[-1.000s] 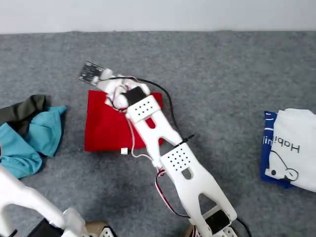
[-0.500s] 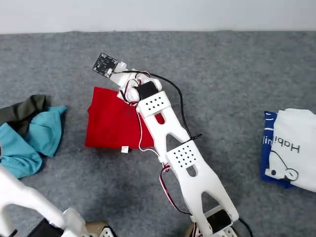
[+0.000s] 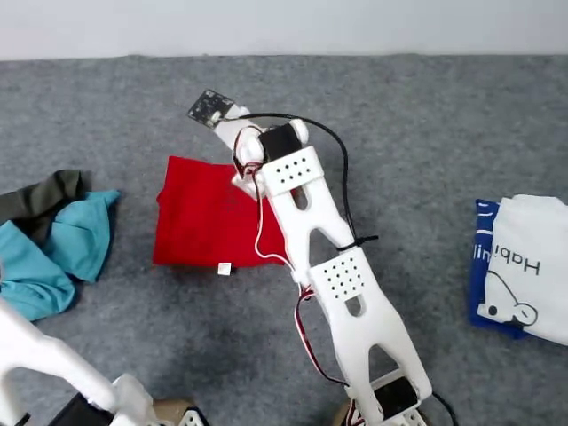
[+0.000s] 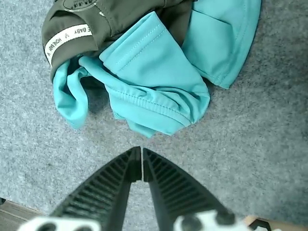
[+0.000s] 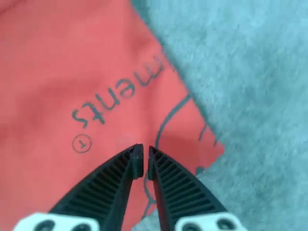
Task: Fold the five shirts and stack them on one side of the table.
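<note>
Hovering pinched nearly closed and holding nothing, the right hand [image 5: 143,159] is hanging directly over the folded red shirt [image 5: 72,72] near its corner, so it's probably needing to open wide and bite both layers low before dragging toward the stack [image 3: 519,266].

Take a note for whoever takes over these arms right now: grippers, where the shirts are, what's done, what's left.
Left gripper: shut, nothing held, above the table beside the teal shirt.
Right gripper: shut, over the red shirt.
Done: red shirt folded mid-table; white shirt folded on the blue shirt at the right edge.
Left: fold the teal and dark shirt, then stack all five.
</note>
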Available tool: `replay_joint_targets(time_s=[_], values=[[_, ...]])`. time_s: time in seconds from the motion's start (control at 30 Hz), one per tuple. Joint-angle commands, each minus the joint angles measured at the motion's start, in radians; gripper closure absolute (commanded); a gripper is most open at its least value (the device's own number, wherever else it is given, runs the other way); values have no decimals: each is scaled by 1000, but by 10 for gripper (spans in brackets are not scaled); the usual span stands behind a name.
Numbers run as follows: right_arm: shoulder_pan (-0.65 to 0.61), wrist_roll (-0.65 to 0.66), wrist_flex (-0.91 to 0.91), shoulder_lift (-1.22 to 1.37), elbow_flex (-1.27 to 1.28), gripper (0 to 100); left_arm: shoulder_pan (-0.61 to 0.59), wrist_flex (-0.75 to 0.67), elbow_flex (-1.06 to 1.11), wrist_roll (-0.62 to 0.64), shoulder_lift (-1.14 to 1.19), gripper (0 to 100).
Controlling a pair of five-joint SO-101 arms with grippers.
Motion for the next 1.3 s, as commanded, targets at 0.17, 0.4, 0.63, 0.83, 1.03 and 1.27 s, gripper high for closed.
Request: replay_joint_targets(time_s=[0.17, 0.4, 0.63, 0.83, 1.03, 1.27], values=[[42, -158, 51, -110, -12, 951, 2, 11, -5, -3, -37, 984], [51, -431, 51, -311, 249, 849, 2, 11, -5, -3, -37, 984], [-5, -753, 48, -561, 621, 571, 2, 14, -5, -3, -37, 984], [-73, -829, 42, -627, 812, 578, 2, 17, -5, -3, -37, 984], [-102, -847, -8, -529, 810, 578, 2, 17, -5, -3, -37, 984], [-124, -908, -91, -390, 810, 578, 0, 17, -4, -3, -37, 984]])
